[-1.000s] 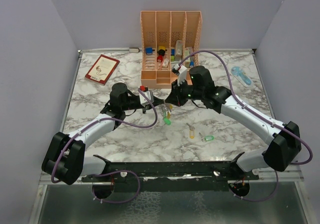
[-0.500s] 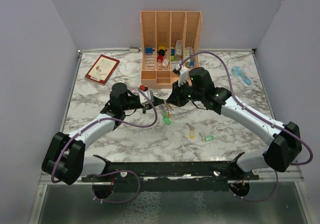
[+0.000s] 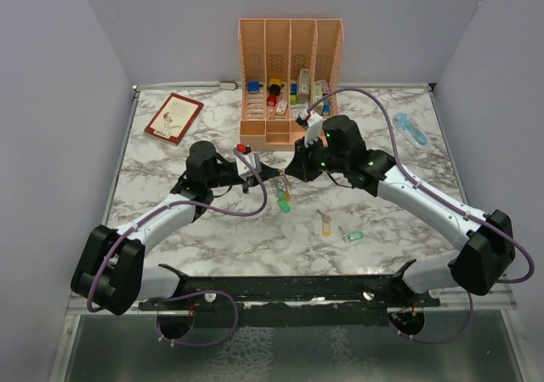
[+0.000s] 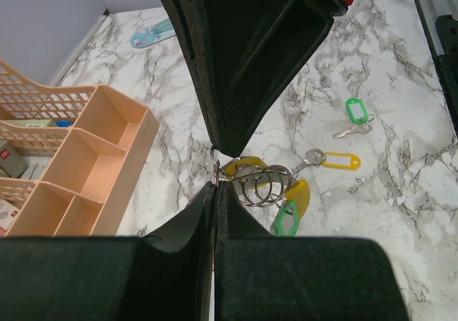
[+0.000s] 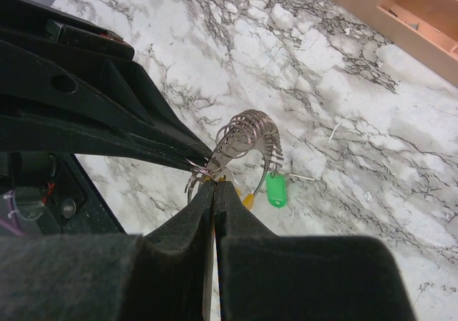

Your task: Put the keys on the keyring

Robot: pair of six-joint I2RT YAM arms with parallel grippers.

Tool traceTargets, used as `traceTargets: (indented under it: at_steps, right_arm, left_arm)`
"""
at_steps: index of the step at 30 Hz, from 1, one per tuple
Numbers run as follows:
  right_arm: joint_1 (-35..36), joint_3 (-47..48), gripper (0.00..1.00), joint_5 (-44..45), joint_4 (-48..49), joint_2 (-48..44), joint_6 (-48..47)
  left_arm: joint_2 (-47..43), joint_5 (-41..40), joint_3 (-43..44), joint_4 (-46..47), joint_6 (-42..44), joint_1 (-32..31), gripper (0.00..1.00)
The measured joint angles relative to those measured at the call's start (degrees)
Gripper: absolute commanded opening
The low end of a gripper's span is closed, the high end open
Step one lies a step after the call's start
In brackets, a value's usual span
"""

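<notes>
Pinching the keyring [image 4: 261, 185], left gripper [image 4: 216, 182] and right gripper [image 5: 213, 184] meet shut above marble table [image 3: 212, 239].

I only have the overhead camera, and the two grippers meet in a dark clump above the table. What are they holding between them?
Observer: The left wrist view shows the left gripper shut on the keyring, a coil of wire loops.
Operator: And the right one?
Observer: Its own camera shows the right gripper shut on the same coil.
Operator: Any keys on it?
Observer: A green tag and yellow tags hang from the loops.
</notes>
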Motion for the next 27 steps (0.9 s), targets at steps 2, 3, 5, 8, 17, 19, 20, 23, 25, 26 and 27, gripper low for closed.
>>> traceTargets:
  at_steps: [2, 3, 5, 8, 17, 19, 20, 23, 25, 26, 27]
  right_arm:
    - [0.0, 0.0, 0.02, 0.5, -0.1, 0.0, 0.0]
    - [0.0, 0.0, 0.02, 0.7, -0.2, -0.1, 0.0]
    - [0.0, -0.1, 0.02, 1.0, -0.3, -0.1, 0.0]
    - [0.1, -0.1, 0.02, 1.9, -0.3, -0.2, 0.0]
    - [0.1, -0.1, 0.02, 4.4, -1.3, -0.5, 0.1]
    - [0.2, -0.1, 0.02, 4.7, -1.4, -0.5, 0.2]
    - [0.2, -0.1, 0.02, 4.7, -1.4, -0.5, 0.2]
    - [0.2, -0.1, 0.02, 4.9, -1.6, -0.5, 0.2]
    - [0.2, -0.1, 0.02, 5.0, -1.6, -0.5, 0.2]
    - [0.2, -0.1, 0.02, 5.0, -1.6, -0.5, 0.2]
    - [0.2, -0.1, 0.02, 5.0, -1.6, -0.5, 0.1]
  left_arm:
    - [0.0, 0.0, 0.0, 0.0, -0.1, 0.0, 0.00]
    - [0.0, 0.0, 0.0, 0.0, -0.1, 0.0, 0.00]
    - [0.0, 0.0, 0.0, 0.0, -0.3, 0.0, 0.00]
    - [0.0, 0.0, 0.0, 0.0, -0.5, 0.0, 0.00]
    - [0.0, 0.0, 0.0, 0.1, -1.0, 0.0, 0.00]
    - [0.0, 0.0, 0.0, 0.1, -1.1, 0.0, 0.00]
    - [0.0, 0.0, 0.0, 0.1, -1.1, 0.0, 0.00]
    - [0.0, 0.0, 0.0, 0.3, -1.2, 0.0, 0.00]
    - [0.0, 0.0, 0.0, 0.7, -1.5, 0.0, 0.00]
    - [0.0, 0.0, 0.0, 1.0, -1.7, 0.0, 0.00]
    - [0.0, 0.0, 0.0, 1.2, -1.9, 0.0, 0.00]
